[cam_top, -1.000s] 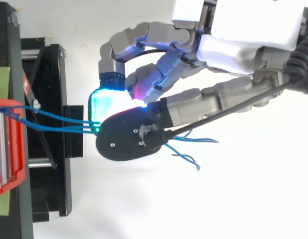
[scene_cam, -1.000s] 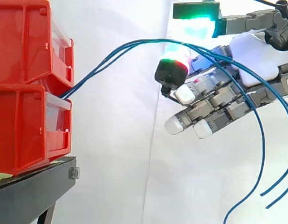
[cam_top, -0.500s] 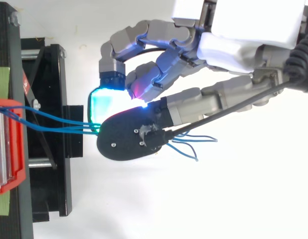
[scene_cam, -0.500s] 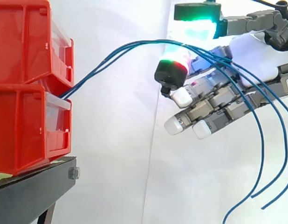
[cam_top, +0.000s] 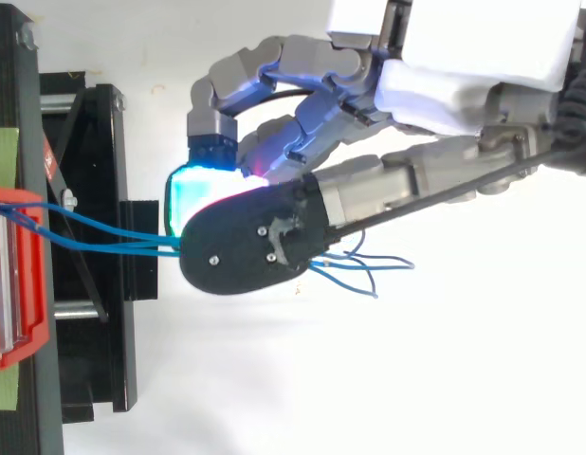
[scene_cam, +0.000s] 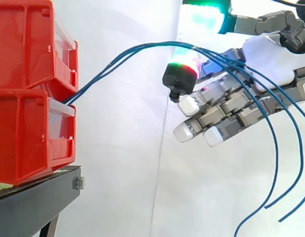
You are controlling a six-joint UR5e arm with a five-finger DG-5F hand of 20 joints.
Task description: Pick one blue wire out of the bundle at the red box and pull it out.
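Three thin blue wires (scene_cam: 118, 55) leave the gap between the two stacked red bins (scene_cam: 24, 133), arch up to the right and drape over my hand (scene_cam: 271, 59). Their loose ends hang down at the lower right. The hand reaches in from the right with relaxed fingers pointing at the bins. The wires lie across the top of the finger with the green and red pad (scene_cam: 181, 69). The thumb with its cyan-green pad (scene_cam: 202, 17) stands above them with a gap. From above, the wires (cam_top: 113, 232) run from the red bin (cam_top: 13, 275) under the hand (cam_top: 445, 85).
The bins stand on a black stand (scene_cam: 34, 202) at the left, also seen from above (cam_top: 94, 313). A white curtain hangs behind. Open space lies between the bins and the hand.
The thumb has lifted away from the wires. The hanging wire ends have spread and swung slightly. The rest of the hand has hardly moved.
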